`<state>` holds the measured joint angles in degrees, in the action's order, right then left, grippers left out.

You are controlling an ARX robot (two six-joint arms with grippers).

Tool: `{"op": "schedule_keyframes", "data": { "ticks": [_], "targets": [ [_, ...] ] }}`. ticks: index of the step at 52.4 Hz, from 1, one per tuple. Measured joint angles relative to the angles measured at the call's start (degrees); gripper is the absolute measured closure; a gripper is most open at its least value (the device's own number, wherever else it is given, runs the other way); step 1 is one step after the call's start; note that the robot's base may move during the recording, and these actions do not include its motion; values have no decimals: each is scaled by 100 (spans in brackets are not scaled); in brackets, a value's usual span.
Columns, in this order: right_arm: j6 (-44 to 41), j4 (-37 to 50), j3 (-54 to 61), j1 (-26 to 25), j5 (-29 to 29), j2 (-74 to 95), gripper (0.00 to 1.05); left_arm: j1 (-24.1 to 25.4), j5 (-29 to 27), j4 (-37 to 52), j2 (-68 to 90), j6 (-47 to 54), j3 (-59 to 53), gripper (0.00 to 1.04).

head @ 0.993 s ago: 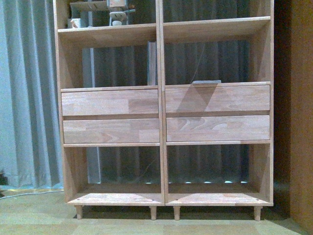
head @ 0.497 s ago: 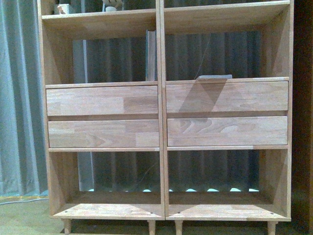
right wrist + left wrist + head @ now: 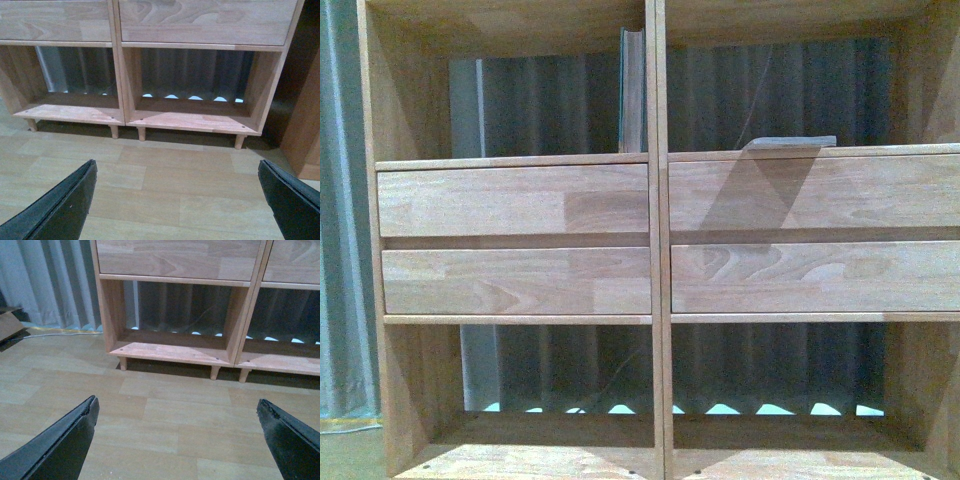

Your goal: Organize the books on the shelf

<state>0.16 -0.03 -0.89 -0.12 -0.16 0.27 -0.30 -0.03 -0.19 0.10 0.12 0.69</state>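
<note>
- Filling the front view, the shelf point(image 3: 368, 250) shows four drawer fronts point(image 3: 510, 200) across mid-frame.
- The upright book point(image 3: 632, 90) stands at upper centre, against the left side of the divider point(image 3: 658, 400).
- The flat book point(image 3: 790, 143) lies at upper right, just above the drawers.
- The left gripper point(image 3: 176, 407) and right gripper point(image 3: 176, 167) are both spread wide and empty over the floor point(image 3: 150, 455).

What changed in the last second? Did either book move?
The view has closed in on the tall light-wood shelf: its upper shelf and legs are now out of the front view. Nothing grasped or released. The upright teal book by the centre divider and the thin pale book lying flat to its right stayed put. The left gripper and right gripper are open, empty.
</note>
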Motion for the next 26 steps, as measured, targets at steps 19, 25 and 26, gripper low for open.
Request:
{"op": "schedule_keyframes", "data": {
  "ticks": [19, 25, 26],
  "targets": [
    [0, 0, 0, 0, 0, 0, 7, 0, 0, 0, 0, 0, 0, 7],
    [0, 0, 0, 0, 0, 0, 7, 0, 0, 0, 0, 0, 0, 7],
    [0, 0, 0, 0, 0, 0, 7, 0, 2, 0, 0, 0, 0, 7]
  ]
}}
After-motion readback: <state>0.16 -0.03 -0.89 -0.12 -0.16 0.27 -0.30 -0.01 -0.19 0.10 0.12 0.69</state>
